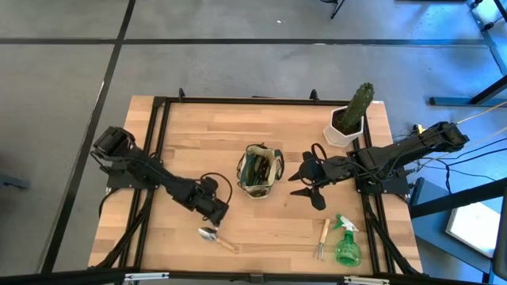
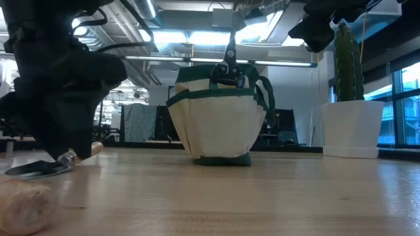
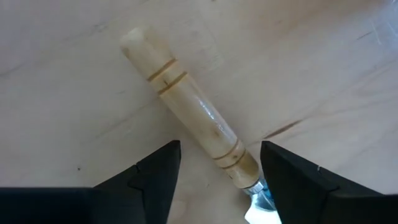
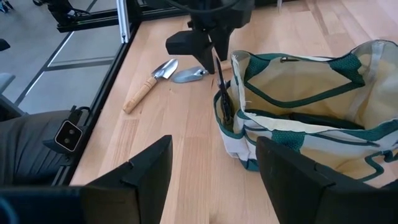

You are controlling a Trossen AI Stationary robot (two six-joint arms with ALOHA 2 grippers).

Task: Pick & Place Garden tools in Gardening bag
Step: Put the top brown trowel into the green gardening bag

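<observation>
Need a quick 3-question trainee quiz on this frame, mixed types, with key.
1. True or false: the trowel already lies inside the gardening bag.
2. Which pincer hovers over the trowel? A left pincer; B right pincer
3. Fill in: the hand fork lies beside the green ____.

Key: 1 false, it lies on the table; 2 A; 3 spray bottle.

Light wooden butcher-block table [image 1: 198, 134] with black metal frame at its edges. Gardening bag [image 1: 260, 171] stands upright near the centre. Wooden-handled trowel [image 1: 217, 237] lies flat toward the front left. Hand fork [image 1: 322, 238] and green spray bottle [image 1: 345, 242] lie side by side, front right. Cactus in white pot [image 1: 349, 119] stands at back right corner.
</observation>
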